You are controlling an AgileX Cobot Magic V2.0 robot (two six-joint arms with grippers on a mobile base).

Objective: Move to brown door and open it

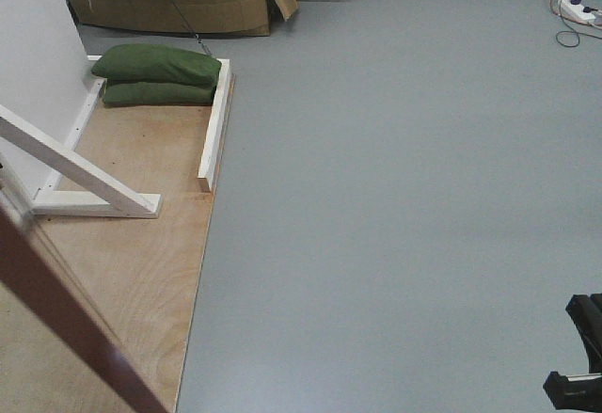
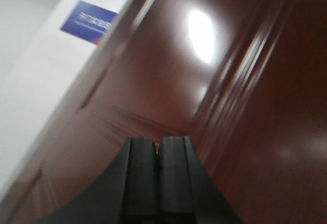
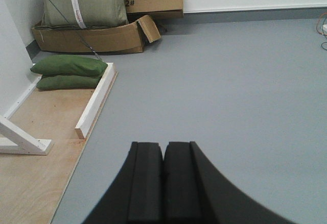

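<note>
The brown door (image 2: 168, 86), glossy reddish-brown with raised moulding and a bright light reflection, fills the left wrist view, tilted. Its handle does not show. My left gripper (image 2: 158, 140) is shut with nothing between its fingers, pointing at the door panel from close by. In the front view only the door's dark brown edge (image 1: 66, 324) crosses the lower left corner. My right gripper (image 3: 163, 145) is shut and empty, hanging over the grey floor (image 3: 230, 91). A black part of the right arm (image 1: 578, 357) shows at the front view's lower right.
A white panel with a diagonal brace (image 1: 66, 164) stands on a plywood base (image 1: 132, 244) on the left, with green sandbags (image 1: 160, 74) at its back. Cardboard boxes (image 1: 179, 4) line the far wall. A power strip with cables (image 1: 574, 8) lies at the far right. A blue sign (image 2: 88, 21) sits on the white wall.
</note>
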